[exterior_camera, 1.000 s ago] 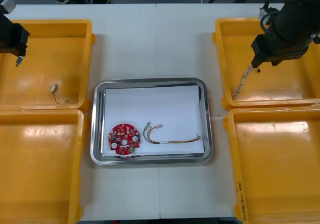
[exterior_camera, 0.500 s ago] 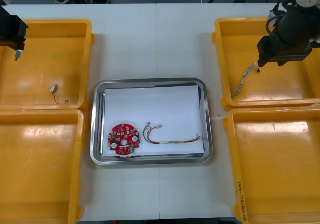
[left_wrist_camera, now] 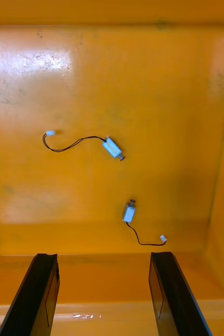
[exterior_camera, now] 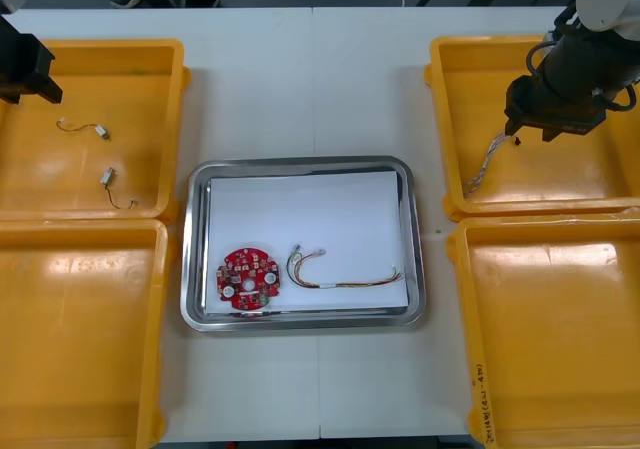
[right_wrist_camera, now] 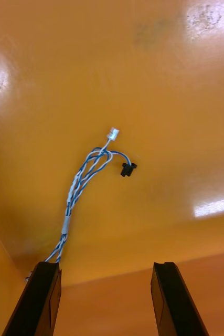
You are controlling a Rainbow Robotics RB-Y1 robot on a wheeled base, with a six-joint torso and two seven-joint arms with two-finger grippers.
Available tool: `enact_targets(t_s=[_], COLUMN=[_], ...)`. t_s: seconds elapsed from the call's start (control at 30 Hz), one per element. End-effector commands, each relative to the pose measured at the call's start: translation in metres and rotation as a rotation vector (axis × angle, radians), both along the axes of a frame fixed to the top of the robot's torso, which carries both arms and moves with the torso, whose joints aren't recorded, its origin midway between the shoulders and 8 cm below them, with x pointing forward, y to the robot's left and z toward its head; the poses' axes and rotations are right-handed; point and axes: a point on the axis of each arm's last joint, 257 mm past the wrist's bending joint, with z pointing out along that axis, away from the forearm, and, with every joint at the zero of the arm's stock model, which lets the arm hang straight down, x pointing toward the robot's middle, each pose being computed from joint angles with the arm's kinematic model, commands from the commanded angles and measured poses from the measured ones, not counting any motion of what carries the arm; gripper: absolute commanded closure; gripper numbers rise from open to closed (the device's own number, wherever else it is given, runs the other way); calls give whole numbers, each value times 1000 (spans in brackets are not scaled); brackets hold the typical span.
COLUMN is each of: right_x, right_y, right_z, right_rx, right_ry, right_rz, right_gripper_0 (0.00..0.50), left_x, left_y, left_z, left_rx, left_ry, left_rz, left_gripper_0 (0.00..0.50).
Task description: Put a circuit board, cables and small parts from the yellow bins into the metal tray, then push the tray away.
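— Yellow plastic is taking most of the table [exterior_camera: 310, 79]. I am counting four bins [exterior_camera: 80, 227], two at each side. Which step is the robot doing?

— I am thinking it is in the middle of the collecting. The metal tray [exterior_camera: 300, 163] is sitting between the bins. One red circuit board [exterior_camera: 250, 278] and one red and yellow cable [exterior_camera: 340, 275] are lying side by side in its near part.

— And the arms, what are they doing?

— The right gripper [right_wrist_camera: 105, 270] is hovering over the far right bin [exterior_camera: 480, 41], fingers standing wide apart and holding nothing. One twisted blue and white cable [right_wrist_camera: 83, 184] is lying on the bin floor ahead of them, close to the wall facing the tray. The left gripper [left_wrist_camera: 104, 260] is hanging over the far left bin [exterior_camera: 100, 45], also wide open and carrying nothing. Two small metal parts [left_wrist_camera: 113, 148], each with a thin wire, are lying apart below it.

— So what is the next move asking for?

— In my judgement, the right gripper is needing to come down around the limp cable and close on it. I am expecting the wall to make this a little awkward. The pushing of the tray is not yet beginning.
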Motion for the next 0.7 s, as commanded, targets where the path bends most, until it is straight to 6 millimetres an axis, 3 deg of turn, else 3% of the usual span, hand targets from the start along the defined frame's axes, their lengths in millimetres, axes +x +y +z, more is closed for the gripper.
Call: enact_targets(t_s=[0.03, 0.27, 0.7], right_x=[17, 22, 11], right_y=[22, 31, 35], right_z=[22, 2, -22], right_rx=[74, 130, 185], right_ry=[-64, -79, -33], right_rz=[-39, -79, -160], right_gripper_0=[0, 0, 0], left_x=[2, 13, 24], left_y=[24, 14, -6], left_z=[34, 19, 5], left_rx=[9, -17, -67], left_ry=[-47, -48, -54], left_rz=[57, 65, 149], left_gripper_0=[0, 0, 0])
